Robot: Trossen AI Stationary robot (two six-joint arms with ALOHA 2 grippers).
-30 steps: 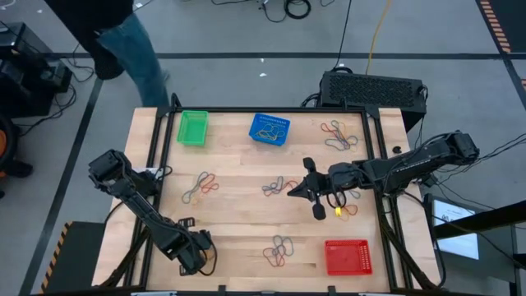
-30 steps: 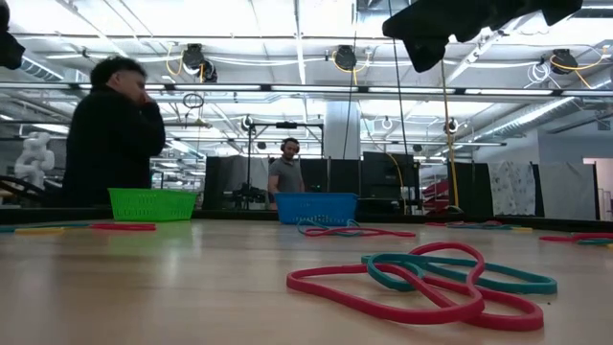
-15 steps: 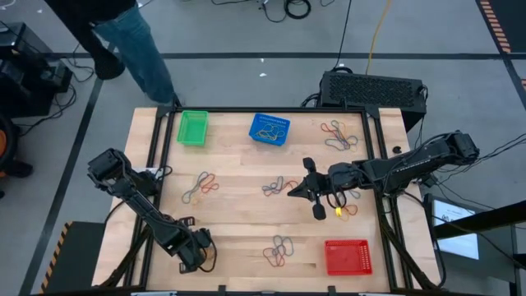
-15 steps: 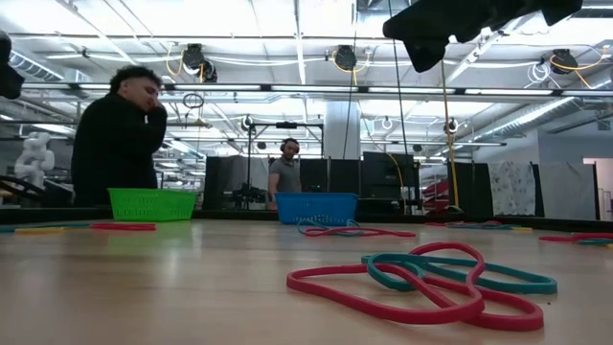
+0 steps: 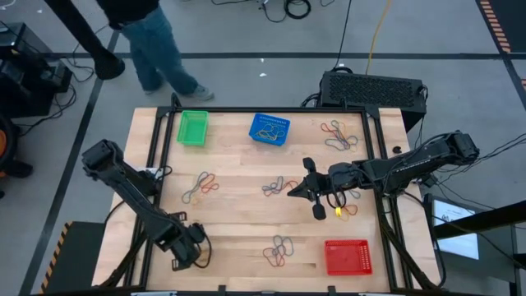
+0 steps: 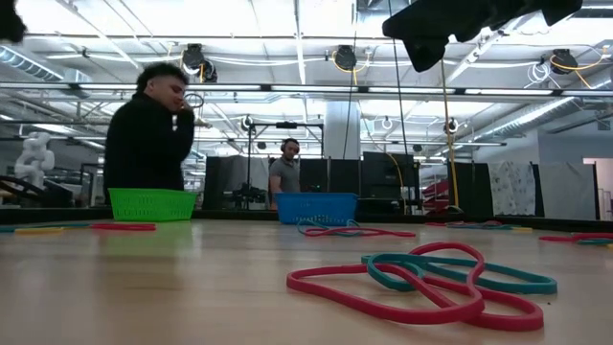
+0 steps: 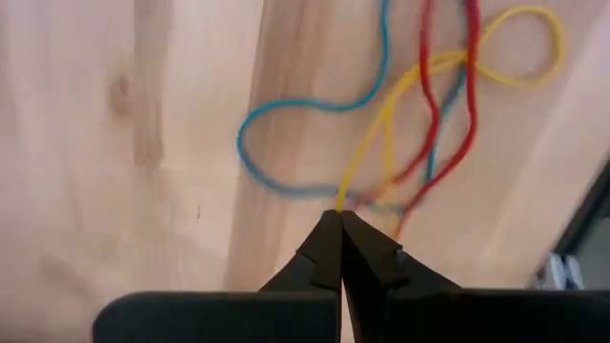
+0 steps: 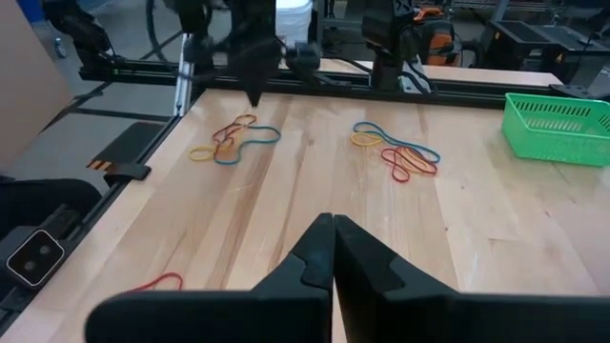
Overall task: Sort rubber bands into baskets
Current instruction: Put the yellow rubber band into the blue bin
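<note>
your left hand [image 7: 340, 217] is pinched shut on a thin yellow rubber band [image 7: 381, 143] lying on the wooden bench [image 7: 143, 143]; lift it clear of the tangle next. right hand [image 8: 332, 225] closed, empty, waiting mid-bench.

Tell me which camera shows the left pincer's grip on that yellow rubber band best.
The left wrist view: the left pincer is shut, its tips pinching the yellow rubber band up close. The high view shows that pincer only as a small dark shape. The low view misses it; the right wrist view shows it far off.
</note>
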